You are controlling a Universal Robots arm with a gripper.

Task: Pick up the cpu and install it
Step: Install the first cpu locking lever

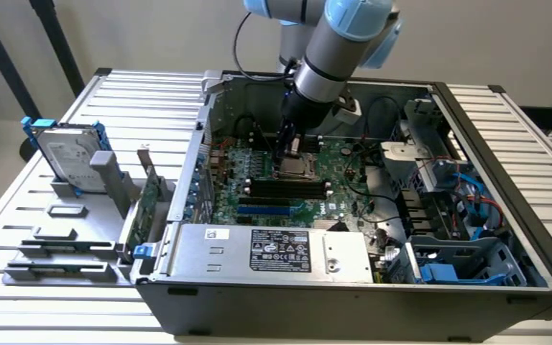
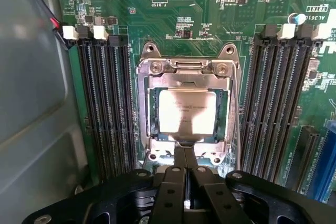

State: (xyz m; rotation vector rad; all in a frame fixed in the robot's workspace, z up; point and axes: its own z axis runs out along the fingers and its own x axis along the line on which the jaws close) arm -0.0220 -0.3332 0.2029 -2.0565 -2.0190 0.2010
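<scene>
**A:** What lies across the scene, starting from the exterior view's left?

**B:** A slatted table [image 1: 132, 93]. On it, a drive [image 1: 65, 152] with blue brackets stands in a grey rack. Just right of that, a green card [image 1: 144, 208] stands on edge. Next comes an open case [image 1: 353, 305], with a silver box [image 1: 271, 250] bearing a black label along its near wall. In the middle of the case, the arm [image 1: 329, 68] reaches down to the green board [image 1: 338, 194]. At the far right are drive bays and blue cables [image 1: 470, 190].

**A:** Where is the cpu?

**B:** The cpu [image 2: 187, 113] lies flat in the socket [image 2: 186, 66] at the middle of the board. Banks of black slots [image 2: 105, 108] flank it on both sides.

**A:** And the gripper?

**B:** The gripper [image 2: 185, 153] hangs right over the socket. Its fingers [image 2: 173, 187] are pressed together with nothing between them. The tips overlap the socket's near edge. I cannot tell whether they touch it.

**A:** How far along is the job?

**B:** I judge the pick-up and placing done, since the chip sits in the socket and not in the grip. I cannot tell whether the metal frame is locked over it, so securing may remain.

**A:** How does the chip look?

**B:** It is a small square with a dull silver top and faint print. A shadow covers part of it. A thin rim shows around the edge. It looks level and square to the frame.
</scene>
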